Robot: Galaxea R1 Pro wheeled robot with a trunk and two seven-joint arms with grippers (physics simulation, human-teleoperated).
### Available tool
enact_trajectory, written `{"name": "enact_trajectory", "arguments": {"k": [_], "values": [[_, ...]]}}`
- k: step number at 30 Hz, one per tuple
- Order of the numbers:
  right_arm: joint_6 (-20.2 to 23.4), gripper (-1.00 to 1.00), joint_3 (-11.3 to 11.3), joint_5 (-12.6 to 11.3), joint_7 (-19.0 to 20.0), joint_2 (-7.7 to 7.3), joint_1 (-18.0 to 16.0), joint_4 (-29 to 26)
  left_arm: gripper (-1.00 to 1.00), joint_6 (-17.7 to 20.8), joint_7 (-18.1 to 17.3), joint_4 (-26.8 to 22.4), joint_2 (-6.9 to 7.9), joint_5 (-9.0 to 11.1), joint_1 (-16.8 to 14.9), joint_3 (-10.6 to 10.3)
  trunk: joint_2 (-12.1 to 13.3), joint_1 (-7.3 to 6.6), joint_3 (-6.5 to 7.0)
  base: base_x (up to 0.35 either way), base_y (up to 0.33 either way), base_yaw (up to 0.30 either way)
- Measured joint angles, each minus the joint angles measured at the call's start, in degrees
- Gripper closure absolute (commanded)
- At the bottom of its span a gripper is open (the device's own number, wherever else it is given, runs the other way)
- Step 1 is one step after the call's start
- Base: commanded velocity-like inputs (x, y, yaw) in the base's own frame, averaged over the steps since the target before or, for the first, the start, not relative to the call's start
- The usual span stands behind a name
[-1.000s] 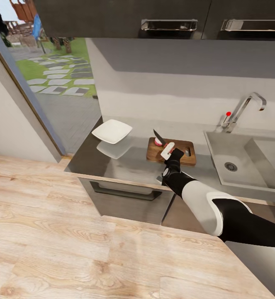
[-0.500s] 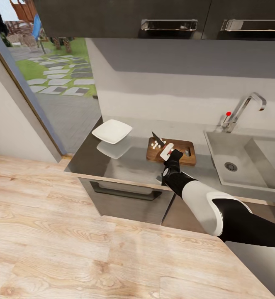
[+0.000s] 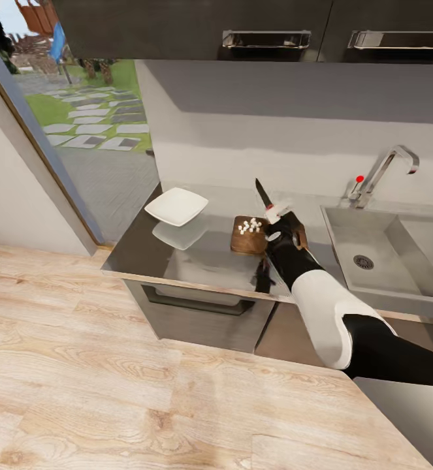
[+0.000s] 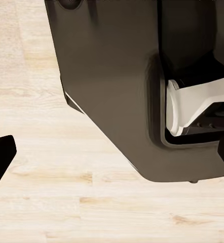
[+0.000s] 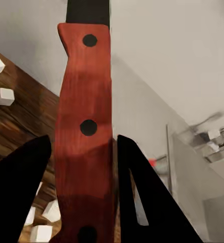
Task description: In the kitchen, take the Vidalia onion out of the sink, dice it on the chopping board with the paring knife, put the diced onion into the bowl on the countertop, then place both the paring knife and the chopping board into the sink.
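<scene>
Holding the paring knife (image 3: 269,203) in your right gripper (image 3: 278,222), clamped on its handle, blade up above the chopping board (image 3: 247,239). Diced onion (image 3: 250,226) sits on the board. Can't tell your left gripper's state.

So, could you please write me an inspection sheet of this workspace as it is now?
Surface: glossy grey countertop, bare apart from the items below.
Job's things: dark brown wooden chopping board carries small white onion cubes; shallow white square bowl stands apart from it, with nothing in it; grey steel sink basin holds nothing.
Knife: paring knife lifted above the board, blade pointing up; its handle looks red-brown in the right wrist view.
Clutter: nothing seen.
Grippers: right gripper shut on the knife handle; left gripper hangs over the wood floor, state unclear.
Cables: nothing seen.
Surroundings: dark cabinets, chrome tap, garden outside.
</scene>
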Motion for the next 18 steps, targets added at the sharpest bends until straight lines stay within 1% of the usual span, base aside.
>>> {"name": "enact_trajectory", "arguments": {"k": [1,2,3,4,6,7,9,11,12,13,14,15,18], "values": [[0.8,1.0,-0.2,-0.9,2.0,0.0,0.0,-1.3,-1.0,0.0,0.0,0.0,0.0,0.0,0.0,0.0,0.0,0.0,0.0,0.0,0.0,0.0],[2.0,1.0,-0.9,-2.4,5.2,0.0,0.0,-3.1,-1.0,0.0,0.0,0.0,-0.02,0.0,0.0,0.0,0.0,0.0,0.0,0.0,0.0,0.0],[3.5,1.0,-1.4,-4.0,8.5,-0.26,0.0,-4.7,-1.0,0.0,0.0,0.0,-0.04,0.0,0.0,0.0,0.0,0.0,0.0,0.0,0.0,0.0],[4.7,1.0,-1.7,-5.0,10.8,-1.02,0.0,-5.7,-1.0,0.0,0.0,0.0,-0.06,0.0,0.0,0.0,0.0,0.0,0.0,0.0,0.0,0.0],[7.7,1.0,-2.1,-7.6,16.8,-3.55,0.0,-8.5,-1.0,0.0,0.0,0.1,-0.08,0.0,0.0,0.0,0.0,0.0,0.0,0.0,0.0,0.0],[8.6,1.0,-2.4,-8.8,19.3,-5.13,0.0,-9.5,-1.0,0.0,0.0,0.1,-0.09,0.0,0.0,0.0,0.0,0.0,0.0,0.0,0.0,0.0],[9.5,1.0,-4.2,-10.9,23.4,-8.52,0.0,-10.4,-1.0,0.0,0.0,0.1,-0.09,0.0,0.0,0.0,0.0,0.0,0.0,0.0,0.0,0.0],[10.4,1.0,-7.7,-13.6,28.4,-13.18,0.0,-10.7,-1.0,0.0,0.0,0.2,-0.09,0.0,0.0,0.0,0.0,0.0,0.0,0.0,0.0,0.0],[10.5,1.0,-8.8,-14.4,30.8,-15.36,0.0,-10.6,-1.0,0.0,0.0,0.3,-0.12,0.0,0.0,0.0,0.0,0.0,0.0,0.0,0.0,0.0],[10.6,1.0,-9.3,-14.8,32.5,-17.29,0.0,-10.3,-1.0,0.0,0.0,0.3,-0.15,0.0,0.0,0.0,0.0,0.0,0.0,0.0,0.0,0.0],[10.7,1.0,-9.6,-15.2,33.5,-18.55,0.0,-10.2,-1.0,0.0,0.0,0.3,-0.16,0.0,0.0,0.0,0.0,0.0,0.0,0.0,0.0,0.0],[10.7,1.0,-9.7,-15.4,34.0,-19.25,0.0,-10.1,-1.0,0.0,0.0,0.4,-0.17,0.0,0.0,0.0,0.0,0.0,0.0,0.0,0.0,0.0],[10.7,1.0,-9.9,-15.5,34.3,-20.43,0.0,-9.1,-1.0,0.0,0.0,0.3,-0.24,0.0,0.0,0.0,0.0,0.0,0.0,0.0,0.0,0.0]]}}
